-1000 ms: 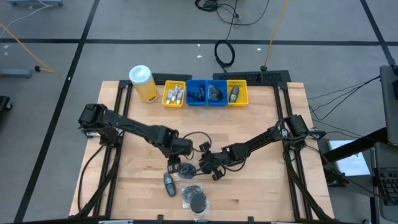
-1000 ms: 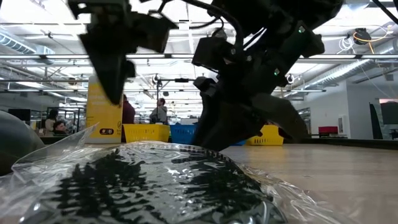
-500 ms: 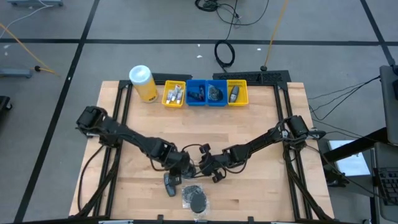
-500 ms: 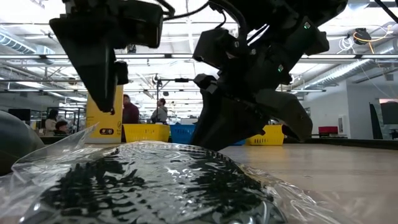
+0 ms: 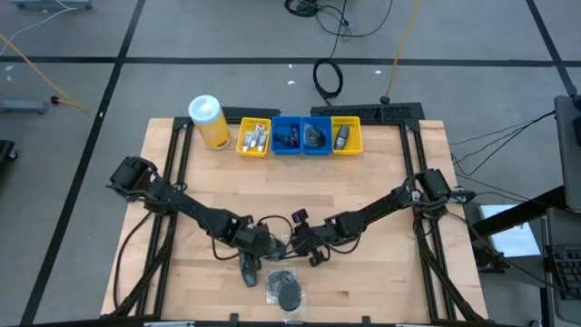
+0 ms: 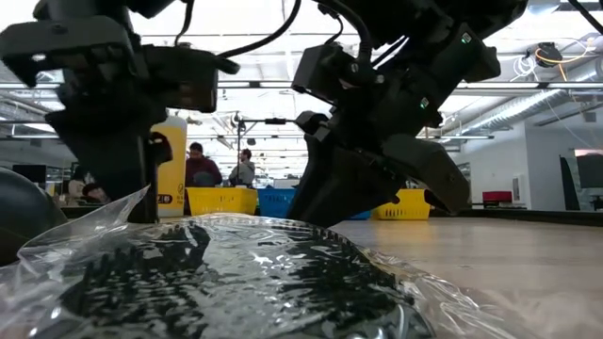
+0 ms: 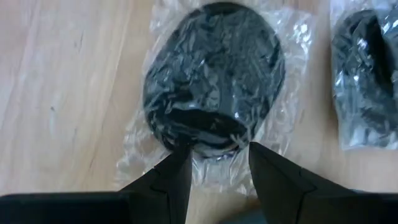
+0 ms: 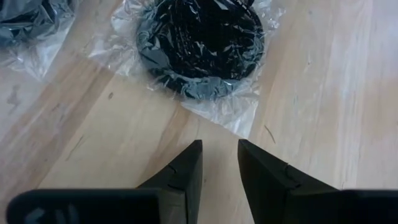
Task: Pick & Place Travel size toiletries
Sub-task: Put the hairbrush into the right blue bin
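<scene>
Both arms are reaching toward the front centre of the wooden worktop [image 5: 381, 209]. The left claw [image 7: 216, 163] is hanging low over a black round puff in clear wrap [image 7: 214, 79], fingers parted with a narrow gap, tips right at the puff's near edge, nothing gripped. A second wrapped dark item [image 7: 365, 74] is lying just beside that puff. The right claw [image 8: 220, 160] is hovering near the same wrapped black puff [image 8: 200, 43], fingers slightly apart and empty, bare wood between tips and wrap. In the high view a dark grey oval bottle [image 5: 248, 270] is lying just beside a wrapped puff [image 5: 287, 289] near the front edge. At the back edge the yellow bin [image 5: 254, 138], blue bins [image 5: 303, 136] and another yellow bin [image 5: 346, 135] are holding small items, beside a tall yellow canister [image 5: 208, 121].
</scene>
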